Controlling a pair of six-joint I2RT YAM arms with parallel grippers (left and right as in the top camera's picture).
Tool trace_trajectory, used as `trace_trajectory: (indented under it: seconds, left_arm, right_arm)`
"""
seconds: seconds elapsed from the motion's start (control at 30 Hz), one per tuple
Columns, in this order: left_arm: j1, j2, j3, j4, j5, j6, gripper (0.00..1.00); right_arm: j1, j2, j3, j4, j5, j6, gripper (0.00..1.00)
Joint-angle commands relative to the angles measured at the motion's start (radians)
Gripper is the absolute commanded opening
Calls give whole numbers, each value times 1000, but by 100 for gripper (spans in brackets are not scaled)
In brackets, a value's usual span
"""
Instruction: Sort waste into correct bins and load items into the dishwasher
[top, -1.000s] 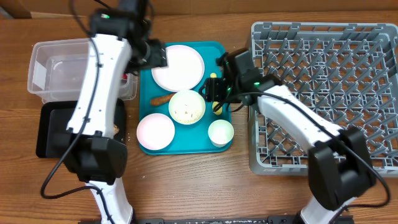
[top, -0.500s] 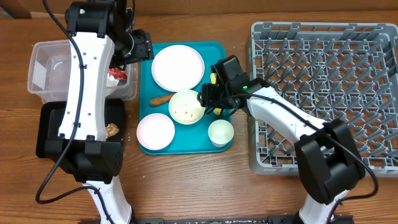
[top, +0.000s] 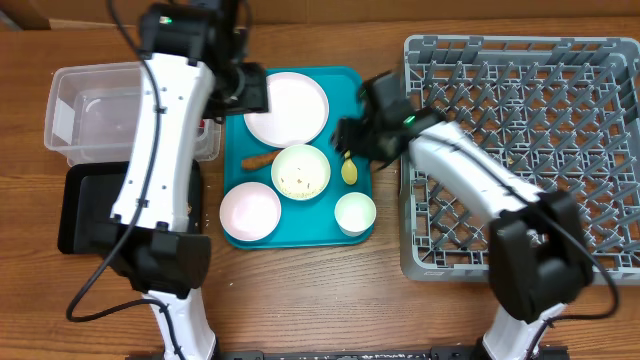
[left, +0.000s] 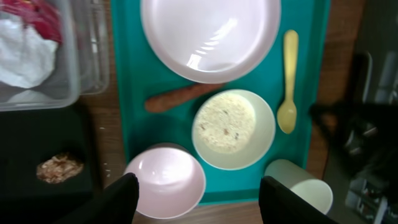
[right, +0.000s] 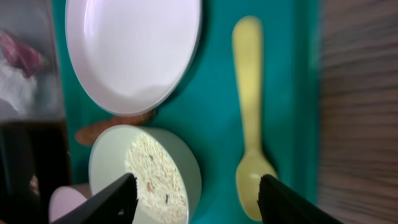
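yellow spoon (left: 289, 81) on teal tray (left: 127, 81) nxt to rice bowl (left: 233, 129)

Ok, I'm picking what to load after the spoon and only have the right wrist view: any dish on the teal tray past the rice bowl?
Observer: Yes, a small white cup stands at the teal tray's near right corner.
Operator: Anything beside it?
Observer: A pinkish bowl, empty, at the near left corner.
Operator: And the rack?
Observer: The grey dish rack sits right of the tray; no dishes show in it.
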Motion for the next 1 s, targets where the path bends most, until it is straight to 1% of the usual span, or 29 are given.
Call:
trace_trajectory:
  seconds: [0.0,0.1,0.23,0.37,0.43,0.57,0.73,0.87,0.97]
  left_arm:
    - [-76,6,-6,-3,-38,20,65]
    - [-137,7,-67,16,-56,20,66]
    - [-188,7,-201,82,-56,11,64]
    - [-224,7,-351,196,12,9,62]
    - [-248,7,-413,266,30,9,61]
    - [-293,7,-512,390,20,8,60]
    - [-313,7,-631,536,-50,8,60]
    - [-313,7,-693,606,-47,9,58]
    - [-313,7,-711,625,-57,18,54]
  right_arm:
    - [-105,-121,127,-73,5,6,66]
    - [-204,-166,195,-183,4,-4,67]
    - [-313,-224,212,-269,4,-25,69]
    - [-380,-246,212,-340,5,-37,71]
    - [-395,-246,211,-361,5,-55,72]
    - [-396,-246,211,-380,5,-61,72]
    - [-396,-246,211,-384,5,-61,72]
    - [-396,-246,211,-388,5,-61,72]
    - [-396,-246,211,-388,5,-61,72]
